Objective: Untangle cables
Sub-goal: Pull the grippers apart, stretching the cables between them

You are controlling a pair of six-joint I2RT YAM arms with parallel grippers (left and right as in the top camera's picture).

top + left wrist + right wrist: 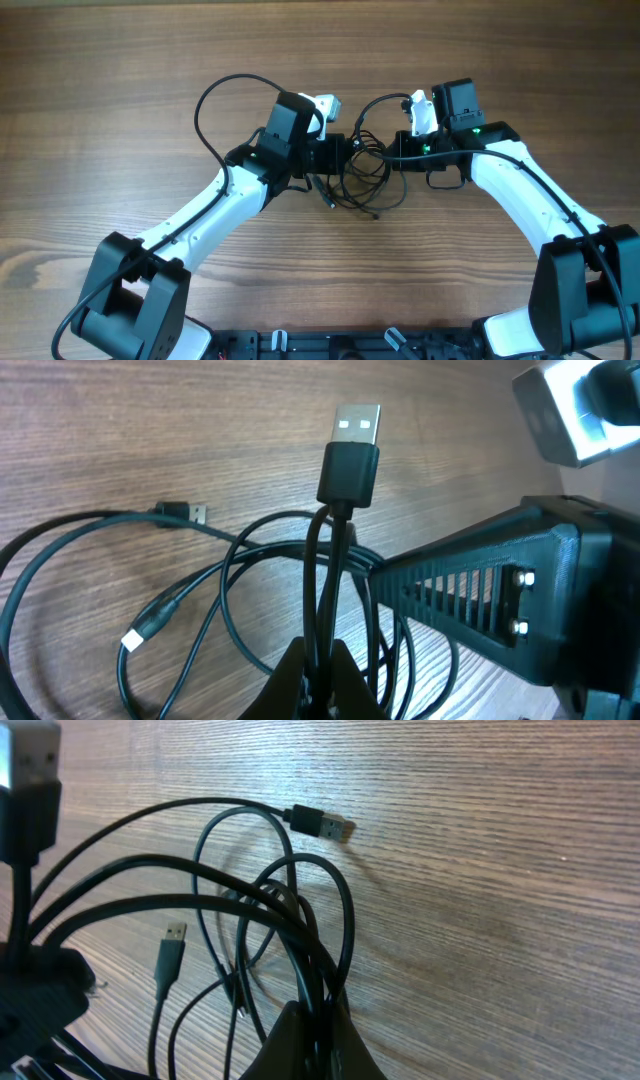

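Overhead, the tangle of thin black cables (366, 178) lies mid-desk on the brown wood-grain desk (120, 80), between two white-and-black arms. Its plugs are too small to make out there. The left wrist view shows the left claw (318, 672) pinched tight on strands rising to an upright silver-tipped USB plug (351, 442). The right wrist view shows the right claw (312, 1036) clamped on several loops, with a second black USB plug (322, 823) lying flat on the desk.

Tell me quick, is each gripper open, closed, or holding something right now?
Left gripper: closed on the cable below its USB plug.
Right gripper: closed on a bundle of cables.
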